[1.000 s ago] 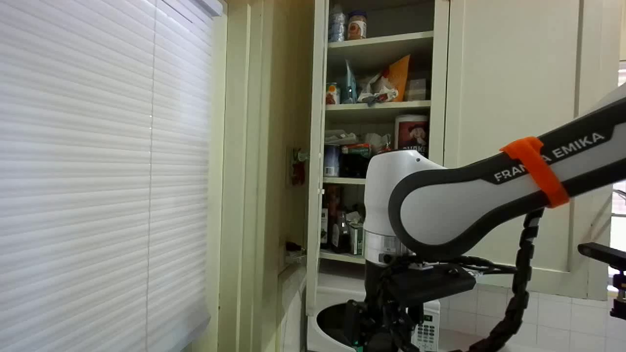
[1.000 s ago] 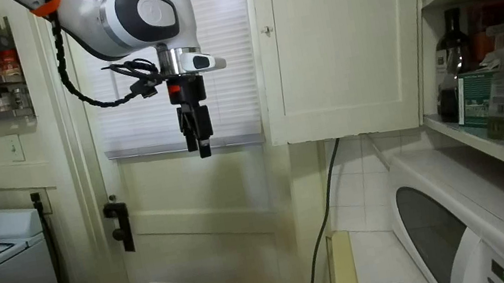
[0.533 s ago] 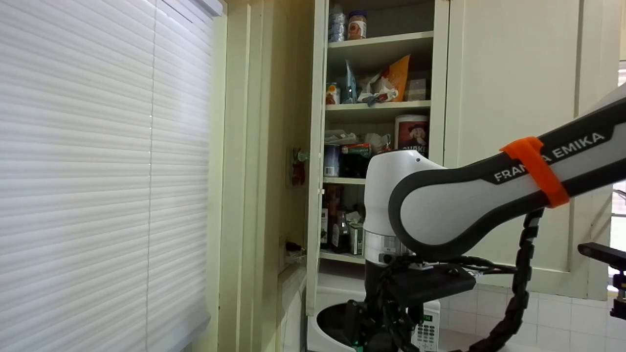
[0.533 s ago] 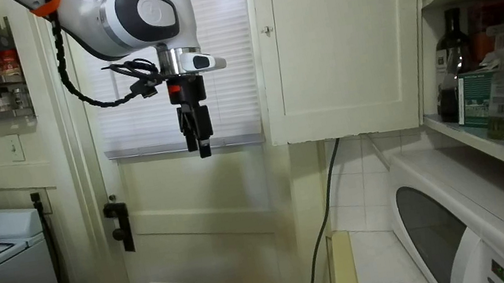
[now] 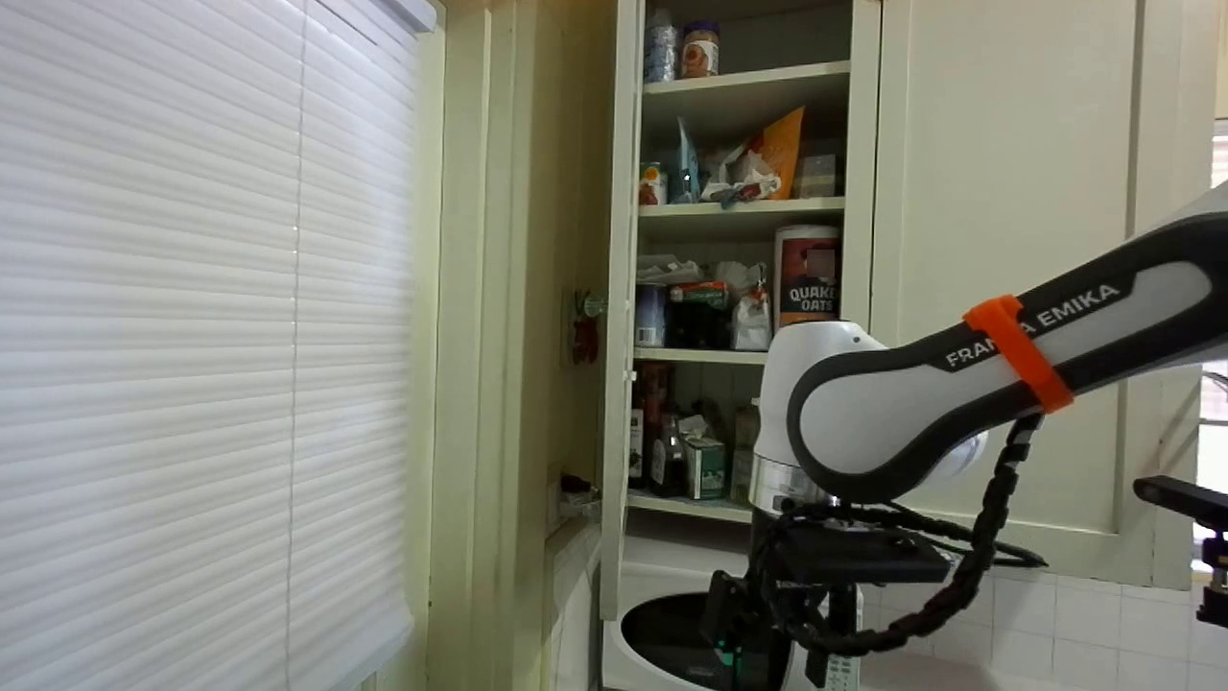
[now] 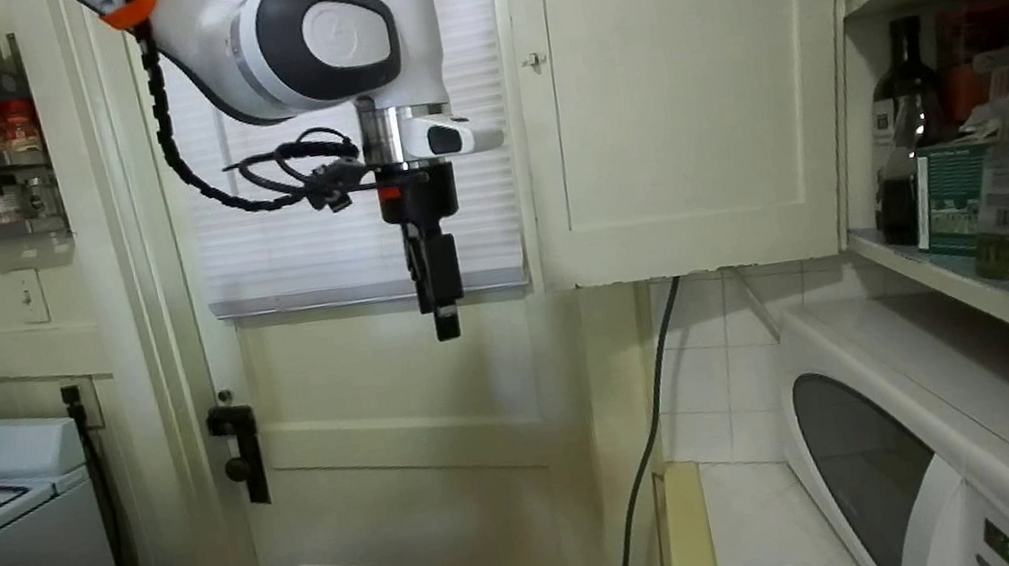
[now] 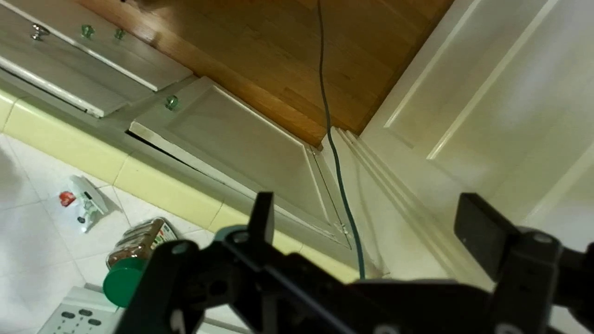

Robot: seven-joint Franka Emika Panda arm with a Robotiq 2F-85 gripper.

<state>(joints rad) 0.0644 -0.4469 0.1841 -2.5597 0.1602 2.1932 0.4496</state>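
My gripper [image 7: 371,218] is open in the wrist view, with its two black fingers wide apart and nothing between them. In an exterior view the gripper [image 6: 446,317] points straight down in mid-air before the white door. It also shows, partly cut off, in an exterior view [image 5: 739,643], in front of the microwave [image 5: 672,633]. Below it in the wrist view, a jar of brown contents [image 7: 139,239] with a green lid [image 7: 124,283] lies or stands on the counter. A small white packet with a red mark [image 7: 88,204] lies near it. The gripper touches nothing visible.
An open cabinet [image 5: 743,355] holds packets, bottles and a Quaker Oats canister [image 5: 808,278]. Its door [image 6: 684,72] stands open. The microwave [image 6: 931,418] is below it. A dark cable [image 6: 649,462] hangs beside the counter edge [image 6: 689,537]. A stove [image 6: 16,522] stands far left.
The arm and gripper have moved right and down in both exterior views. The gripper looks slightly turned. More of the oats canister and of the lower shelf shows. Nothing was grasped or let go.
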